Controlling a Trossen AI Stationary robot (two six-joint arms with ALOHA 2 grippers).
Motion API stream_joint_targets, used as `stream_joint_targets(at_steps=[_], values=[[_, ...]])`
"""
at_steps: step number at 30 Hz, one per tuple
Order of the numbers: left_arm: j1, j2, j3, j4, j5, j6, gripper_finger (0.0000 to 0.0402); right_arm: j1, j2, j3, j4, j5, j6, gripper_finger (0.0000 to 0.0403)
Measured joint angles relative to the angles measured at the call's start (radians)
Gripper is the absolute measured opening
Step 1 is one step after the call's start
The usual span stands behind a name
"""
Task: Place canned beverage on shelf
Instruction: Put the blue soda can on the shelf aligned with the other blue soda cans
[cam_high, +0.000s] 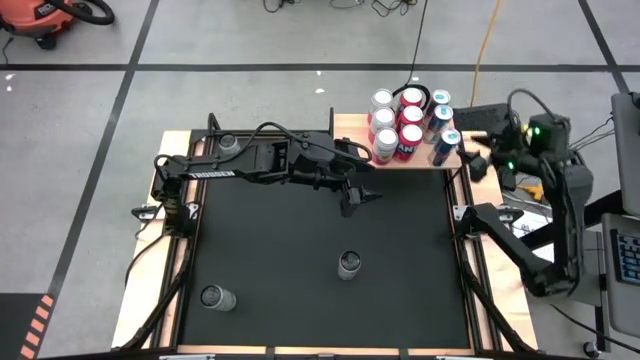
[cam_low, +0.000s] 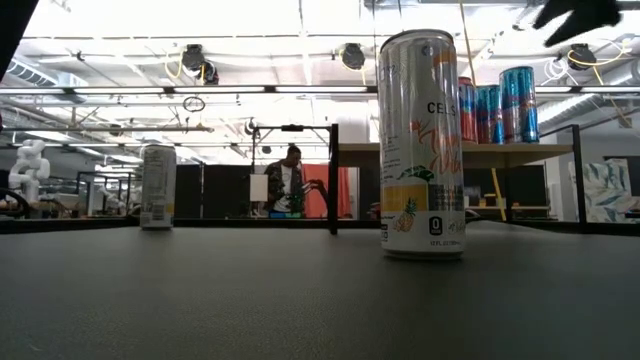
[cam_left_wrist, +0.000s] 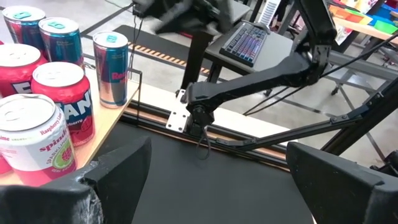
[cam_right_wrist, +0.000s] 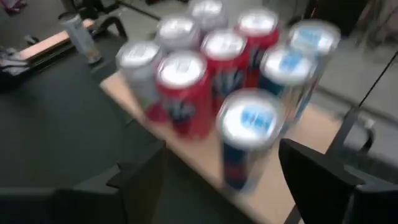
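Light-wood shelf (cam_high: 352, 125) crowded with cans (cam_high: 410, 123)

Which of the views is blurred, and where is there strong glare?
Right wrist view: the cans on the shelf are smeared by motion blur. Low view: bright ceiling lights wash out the background, while the near can stays sharp. High and left wrist views look clear.

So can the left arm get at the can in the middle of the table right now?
Probably yes: the left gripper is open and empty above the mat, and the can stands alone with nothing around it.
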Motion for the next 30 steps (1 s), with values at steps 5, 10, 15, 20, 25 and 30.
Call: stream_joint_targets(at_steps=[5, 10, 15, 20, 25, 30], values=[[0.000, 0.000, 0.000, 0.000, -0.002, 0.002, 0.0375, 0.001, -0.105, -0.041, -0.108, 0.072, 0.074, 0.0266], [0.000, 0.000, 0.000, 0.000, -0.005, 0.013, 0.0375, 0.001, -0.163, -0.148, -0.097, 0.184, 0.136, 0.0216], [0.000, 0.000, 0.000, 0.000, -0.013, 0.031, 0.0375, 0.001, -0.161, -0.287, -0.004, 0.181, 0.153, 0.0150], [0.000, 0.000, 0.000, 0.000, -0.033, 0.031, 0.0375, 0.001, -0.161, -0.372, 0.089, 0.174, 0.175, 0.0087], [-0.004, 0.000, 0.000, 0.000, -0.052, 0.023, 0.0375, 0.001, -0.148, -0.389, 0.108, 0.152, 0.192, 0.0037], [-0.012, 0.000, 0.000, 0.000, -0.065, 0.023, 0.0375, 0.001, -0.143, -0.389, 0.137, 0.122, 0.190, 0.0004]])
